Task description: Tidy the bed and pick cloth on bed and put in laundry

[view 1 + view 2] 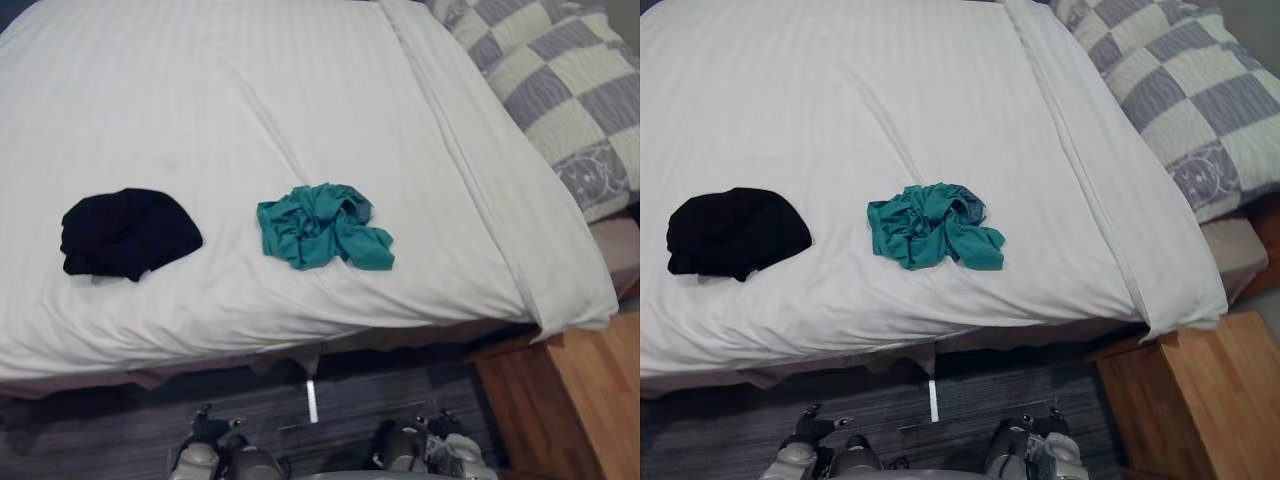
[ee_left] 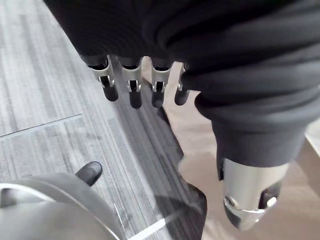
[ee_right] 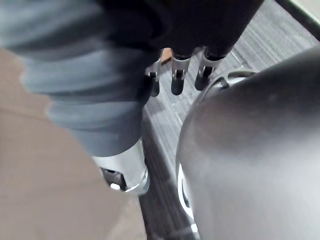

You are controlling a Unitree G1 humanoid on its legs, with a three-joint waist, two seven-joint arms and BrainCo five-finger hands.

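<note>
Faced teal cloth [image 1: 322, 226] and black cloth [image 1: 126, 232], crumpled apart on white duvet [image 1: 250, 90]; hung left hand [image 2: 132, 90] and right hand [image 3: 179, 75] over grey carpet [image 2: 45, 100], fingers slack, holding nothing.

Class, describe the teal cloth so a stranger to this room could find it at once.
Start at the white duvet, checked pillow at its right end. Two crumpled cloths lie apart near its front edge. Yours is the teal cloth nearer the pillow; the black cloth lies left.

Bedroom, made bed [image 1: 300, 90] with white duvet, checkered pillow [image 1: 555, 80], carpet [image 1: 100, 440]
</note>
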